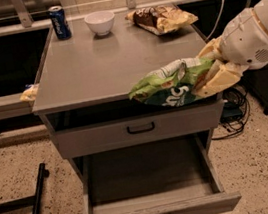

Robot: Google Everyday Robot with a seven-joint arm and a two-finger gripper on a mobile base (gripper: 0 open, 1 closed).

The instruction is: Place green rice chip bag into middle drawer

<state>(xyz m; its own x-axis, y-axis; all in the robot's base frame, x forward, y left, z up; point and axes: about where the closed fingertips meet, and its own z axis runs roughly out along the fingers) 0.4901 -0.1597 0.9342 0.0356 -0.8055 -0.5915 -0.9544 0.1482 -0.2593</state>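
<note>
The green rice chip bag is lime green with white print. It hangs in the air at the front right edge of the grey cabinet top. My gripper comes in from the right on a white arm and is shut on the bag's right end. The middle drawer is pulled out wide below, with nothing in it, its small dark handle at the bottom front. The bag is above and a little behind the drawer's right half. The upper drawer is shut.
On the cabinet top stand a blue can, a white bowl and a yellow-and-brown snack bag along the back. A black bar lies on the floor at the left. Cables hang at the right.
</note>
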